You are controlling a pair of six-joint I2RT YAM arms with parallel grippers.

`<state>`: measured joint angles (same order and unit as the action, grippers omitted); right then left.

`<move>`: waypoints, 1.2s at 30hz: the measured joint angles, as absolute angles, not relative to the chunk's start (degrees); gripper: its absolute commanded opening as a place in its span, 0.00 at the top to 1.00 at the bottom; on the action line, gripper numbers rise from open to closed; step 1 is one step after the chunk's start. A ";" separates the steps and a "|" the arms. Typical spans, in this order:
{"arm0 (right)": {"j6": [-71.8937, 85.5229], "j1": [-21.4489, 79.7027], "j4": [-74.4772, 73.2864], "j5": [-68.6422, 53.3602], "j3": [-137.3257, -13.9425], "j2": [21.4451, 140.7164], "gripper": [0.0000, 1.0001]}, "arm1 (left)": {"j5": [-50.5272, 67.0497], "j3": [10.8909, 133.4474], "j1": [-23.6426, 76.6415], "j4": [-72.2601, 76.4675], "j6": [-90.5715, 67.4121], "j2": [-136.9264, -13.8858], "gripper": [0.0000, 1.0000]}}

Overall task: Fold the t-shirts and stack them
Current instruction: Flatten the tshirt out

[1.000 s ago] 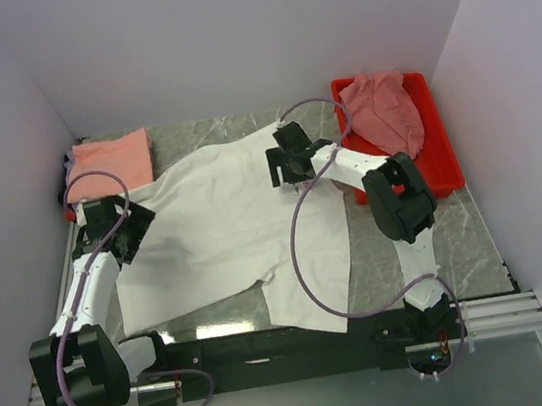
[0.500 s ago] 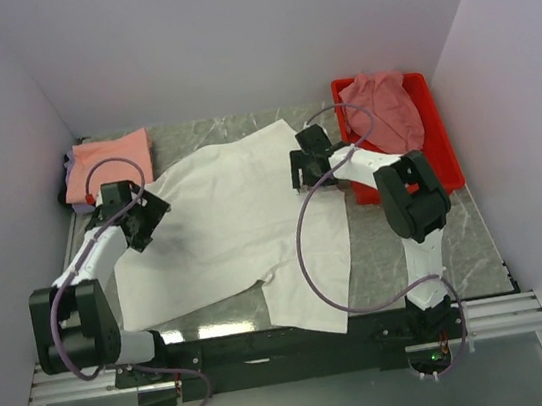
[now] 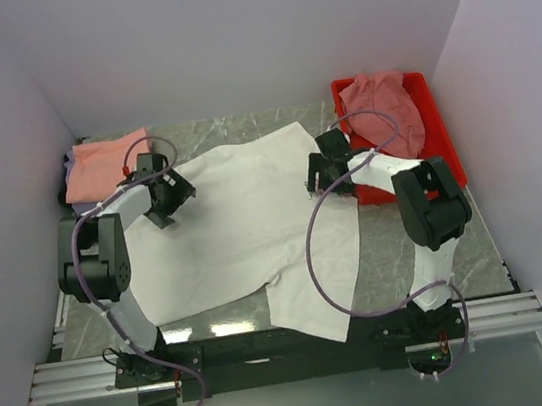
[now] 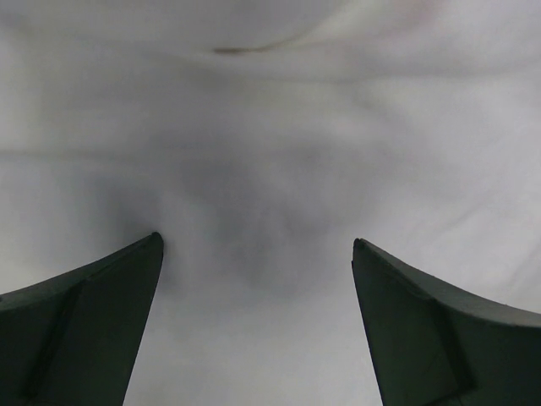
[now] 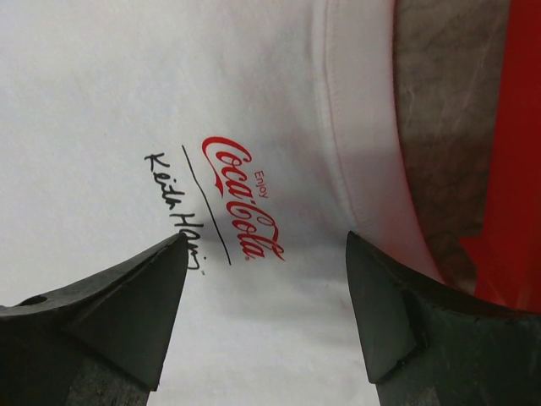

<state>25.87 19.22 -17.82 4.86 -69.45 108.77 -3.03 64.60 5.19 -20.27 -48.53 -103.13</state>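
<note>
White cotton t-shirt (image 3: 245,232) lying spread at bench centre. Left tool (image 3: 165,200) now shifted inward to 10 o'clock edge, wide, empty. Right tool (image 3: 325,170) now shifted outward to 2 o'clock edge, over red script logo (image 5: 241,199), wide, empty. Judged: first fold not yet begun.

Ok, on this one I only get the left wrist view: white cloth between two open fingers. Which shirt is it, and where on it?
Observer: It's the white t-shirt, spread out on the table; the left pincer is at its far left corner.
Operator: And the other arm?
Observer: The right pincer is open over the shirt's far right edge, right above a red Coca-Cola logo.
Operator: Any other shirts around?
Observer: Two that I can see: a folded salmon-orange one at the far left and a crumpled pink one in the red tray.
</note>
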 measured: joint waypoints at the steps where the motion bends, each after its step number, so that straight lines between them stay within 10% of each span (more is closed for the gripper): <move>1: 26.26 19.18 -17.76 4.84 -69.04 108.44 0.19 | -3.07 66.13 5.58 -20.67 -48.45 -104.07 0.01; 26: 25.17 20.73 -23.05 3.97 -68.40 104.68 0.19 | -3.81 110.39 13.85 -31.27 -43.57 -133.27 0.01; 36: 25.52 24.18 -23.55 7.70 -67.02 92.55 0.15 | -9.67 82.00 13.61 -33.71 -44.40 -104.68 0.01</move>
<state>25.52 24.18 -23.55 7.70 -67.02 92.55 -9.67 82.00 13.61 -33.71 -44.40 -104.68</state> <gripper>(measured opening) 0.832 0.995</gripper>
